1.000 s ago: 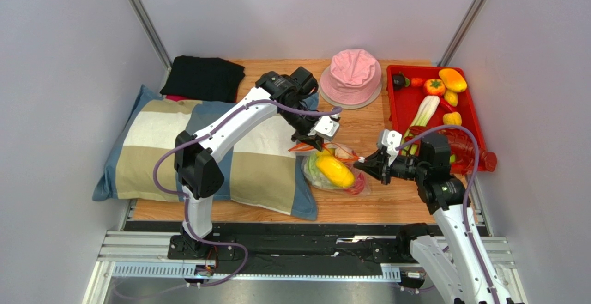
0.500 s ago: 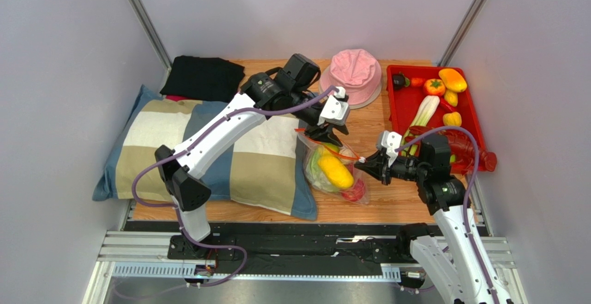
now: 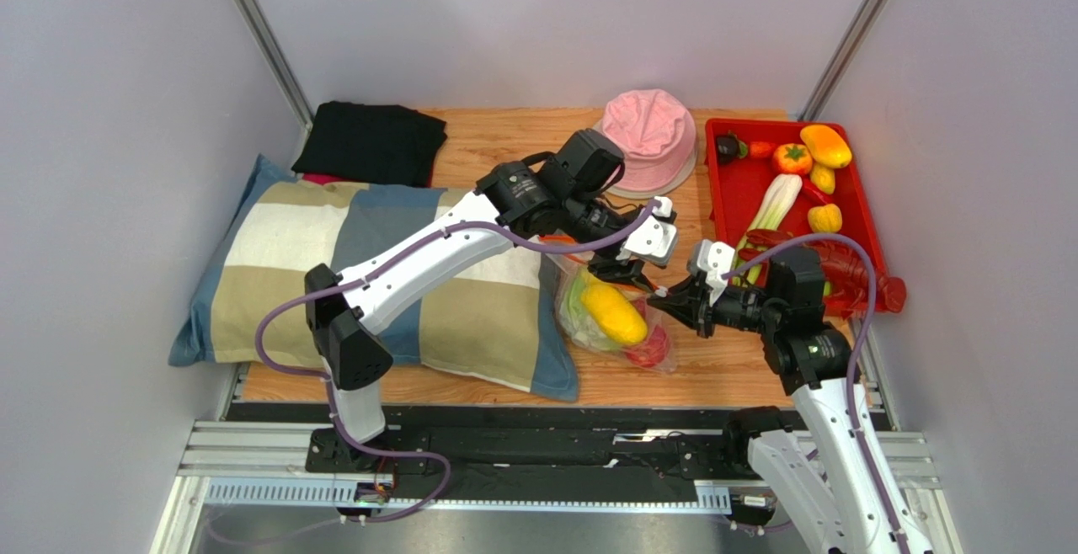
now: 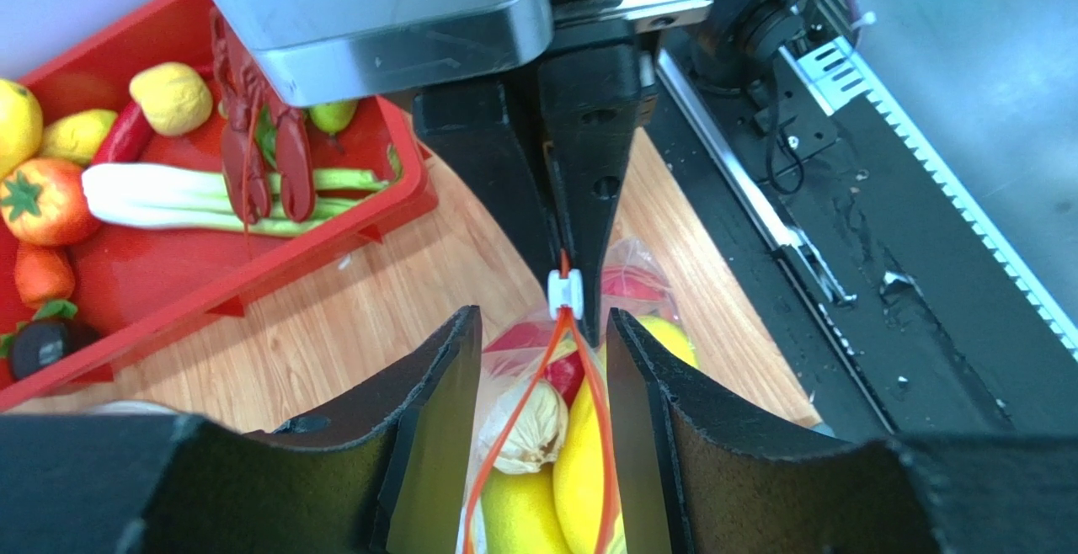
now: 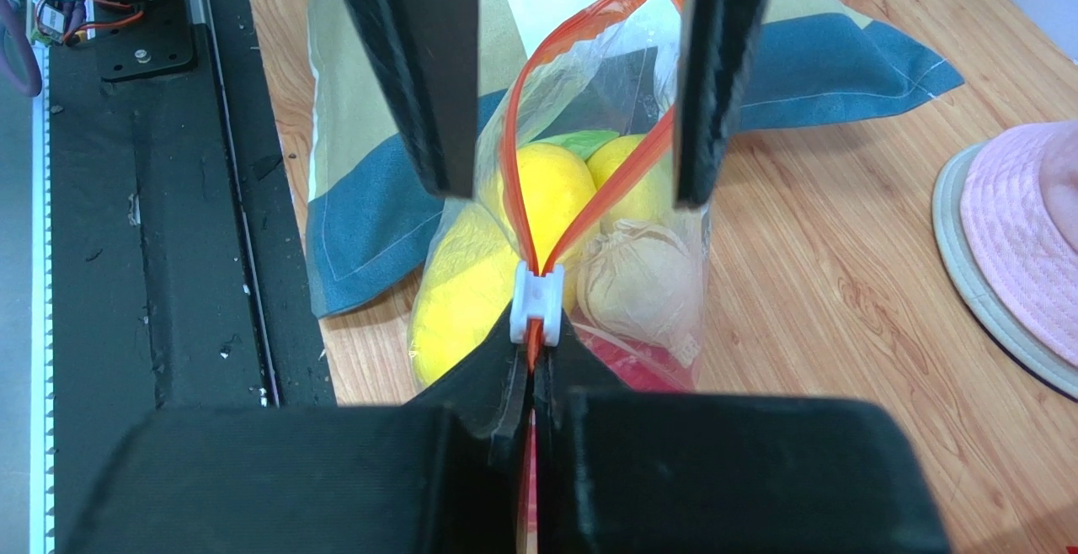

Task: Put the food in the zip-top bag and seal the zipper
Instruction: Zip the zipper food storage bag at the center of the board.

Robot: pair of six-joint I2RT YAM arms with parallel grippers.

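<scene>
The zip-top bag (image 3: 607,320) lies on the wooden table between the two grippers, its left side against the right edge of the striped pillow (image 3: 418,276). The food (image 5: 544,201) is inside it: yellow pieces, something green, a pale bulb and a red piece.

The zipper (image 5: 506,156) gapes in a long loop, so the mouth is not sealed. Its white slider (image 5: 538,304) sits at the end nearest the right gripper (image 5: 532,377). That gripper's fingers are pressed together on the orange strip just behind the slider.

The left gripper (image 4: 542,327) faces it from the other side. Its fingers are parted, one on each side of the open mouth, and the slider is just beyond their tips. Whether those tips touch the plastic film is hard to tell.

Judging by this, loading is done and sealing is the step in hand. The next move probably calls for the left fingers to ease forward, close on the slider, and draw it along the strip, away from the right gripper's pinch.

The left arm stretches far across the pillow, with its wrist tipped down toward the bag. The right arm is folded, its forearm low and pointing leftward at the bag's end.
</scene>
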